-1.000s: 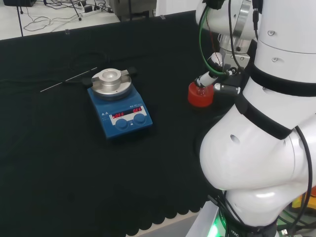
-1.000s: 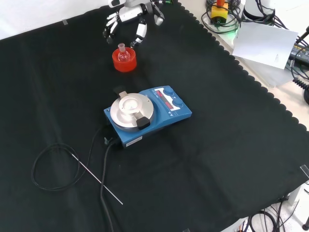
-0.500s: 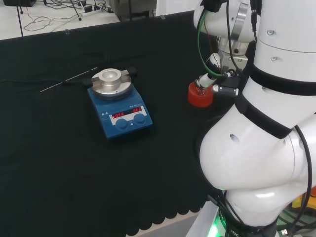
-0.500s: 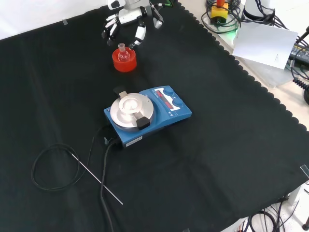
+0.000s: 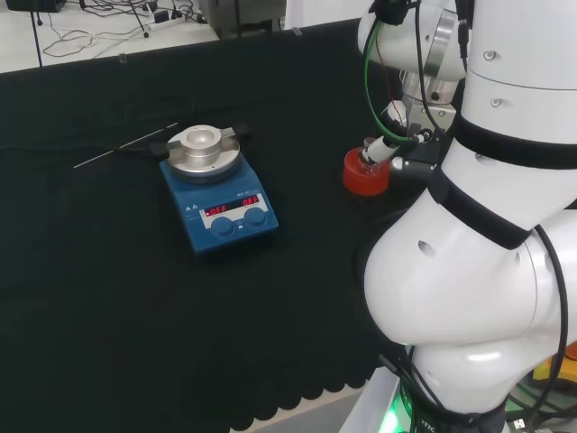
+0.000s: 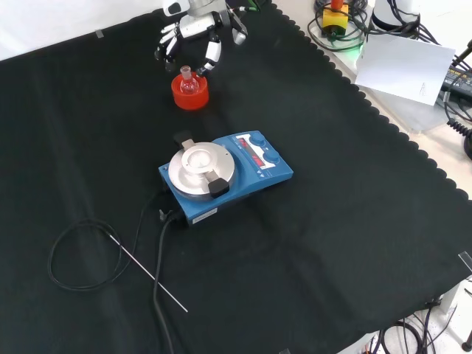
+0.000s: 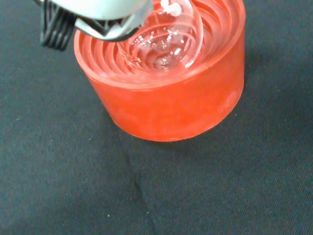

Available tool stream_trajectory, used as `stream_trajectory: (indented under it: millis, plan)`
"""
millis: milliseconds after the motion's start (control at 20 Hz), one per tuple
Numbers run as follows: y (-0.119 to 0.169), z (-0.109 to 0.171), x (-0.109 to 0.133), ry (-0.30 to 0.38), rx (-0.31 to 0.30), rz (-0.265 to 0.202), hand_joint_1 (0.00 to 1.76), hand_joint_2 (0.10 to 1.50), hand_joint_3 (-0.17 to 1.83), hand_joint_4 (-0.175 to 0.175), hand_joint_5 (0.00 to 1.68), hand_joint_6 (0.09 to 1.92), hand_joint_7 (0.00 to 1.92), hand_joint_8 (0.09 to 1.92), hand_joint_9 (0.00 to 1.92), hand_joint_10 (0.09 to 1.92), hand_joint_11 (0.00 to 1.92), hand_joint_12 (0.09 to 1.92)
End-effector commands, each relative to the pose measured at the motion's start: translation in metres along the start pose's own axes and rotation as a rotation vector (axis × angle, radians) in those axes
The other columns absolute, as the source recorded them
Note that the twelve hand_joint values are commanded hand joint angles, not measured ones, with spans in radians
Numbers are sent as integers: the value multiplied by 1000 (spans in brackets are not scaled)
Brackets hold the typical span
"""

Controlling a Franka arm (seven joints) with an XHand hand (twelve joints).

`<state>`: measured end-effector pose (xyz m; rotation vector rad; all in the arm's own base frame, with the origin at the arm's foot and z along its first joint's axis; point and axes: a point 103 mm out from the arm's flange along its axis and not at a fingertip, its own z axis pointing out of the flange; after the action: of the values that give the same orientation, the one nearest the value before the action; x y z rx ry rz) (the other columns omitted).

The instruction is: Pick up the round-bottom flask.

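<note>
A small clear round-bottom flask [image 6: 189, 82] stands upright in a red ribbed ring stand [image 6: 189, 94] at the far side of the cloth in the front view. The black and white hand [image 6: 196, 31] hangs just above and behind it, open, with its fingers [image 6: 213, 53] spread down on either side of the flask's neck. In the head view the stand [image 5: 364, 175] sits beside the arm, and a finger [image 5: 386, 144] reaches the flask's neck there. The wrist view looks down on the flask's bulb [image 7: 168, 41] in the stand [image 7: 171, 103], under a blurred part of the hand [image 7: 98, 14].
A blue stirrer plate with a round metal top [image 6: 225, 173] stands mid-cloth, nearer the camera than the stand. Its black cable [image 6: 81, 254] loops off to the left beside a thin metal rod [image 6: 147, 273]. The arm's white links [image 5: 478, 225] rise at the head view's right.
The hand has edged a little closer over the flask; its fingers stay spread. The flask and the stand have not moved.
</note>
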<state>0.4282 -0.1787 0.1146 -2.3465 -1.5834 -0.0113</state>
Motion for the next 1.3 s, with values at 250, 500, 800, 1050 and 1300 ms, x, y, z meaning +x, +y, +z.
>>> stream_trajectory:
  millis: [250, 500, 800, 1050, 1300]
  plan:
    - [2, 4, 10, 4, -11, -7, 932, 611, 658, -45, 684, 619, 164, 652, 357, 693, 0, 1330]
    - [5, 5, 16, -6, -28, -12, 928, 616, 658, -54, 718, 665, 174, 656, 364, 694, 0, 1337]
    - [12, 1, 3, -4, -38, -9, 924, 629, 656, -58, 752, 729, 191, 664, 378, 693, 0, 1354]
    - [13, -1, 1, -13, -50, -4, 927, 638, 656, -60, 778, 754, 201, 668, 384, 693, 0, 1361]
    - [14, -1, 2, -16, -52, -4, 936, 646, 657, -61, 813, 777, 215, 674, 389, 693, 0, 1373]
